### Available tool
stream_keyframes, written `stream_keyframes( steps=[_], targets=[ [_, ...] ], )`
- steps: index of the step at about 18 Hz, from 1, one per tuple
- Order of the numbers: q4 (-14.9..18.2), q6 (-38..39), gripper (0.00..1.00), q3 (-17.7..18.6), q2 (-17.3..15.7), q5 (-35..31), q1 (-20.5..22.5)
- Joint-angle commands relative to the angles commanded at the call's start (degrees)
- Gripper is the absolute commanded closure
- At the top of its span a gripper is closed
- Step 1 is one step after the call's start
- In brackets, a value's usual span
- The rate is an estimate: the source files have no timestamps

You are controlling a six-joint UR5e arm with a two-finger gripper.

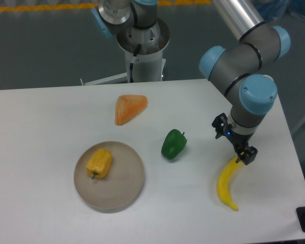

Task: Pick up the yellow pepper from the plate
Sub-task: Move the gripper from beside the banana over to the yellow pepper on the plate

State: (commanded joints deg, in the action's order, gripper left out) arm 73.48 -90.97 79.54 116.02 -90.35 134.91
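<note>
No pickup made yet. The yellow pepper (99, 163) lies untouched on the plate (127, 195), at 8 o'clock of the table (51, 117). The gripper (244, 155) is held at 4 o'clock, above the banana (226, 183); the fingers are open. Approach, grasp and lift remain.

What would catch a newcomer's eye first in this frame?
Probably the arm's gripper, which sits high over the right side of the table, above the upper tip of the banana and far from its target. The yellow pepper lies untouched on the left part of the plate at front left. Between them sits a green pepper, with an orange wedge-shaped item further back.
</note>
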Motion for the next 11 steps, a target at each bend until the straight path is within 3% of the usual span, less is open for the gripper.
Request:
stream_keyframes(
  steps=[6,11],
  targets=[
    [0.1,1.7,0.00,0.2,-1.1,0.3,-1.4],
    [0.4,15.7,0.00,0.7,-2.6,1.3,-8.7]
  ],
)
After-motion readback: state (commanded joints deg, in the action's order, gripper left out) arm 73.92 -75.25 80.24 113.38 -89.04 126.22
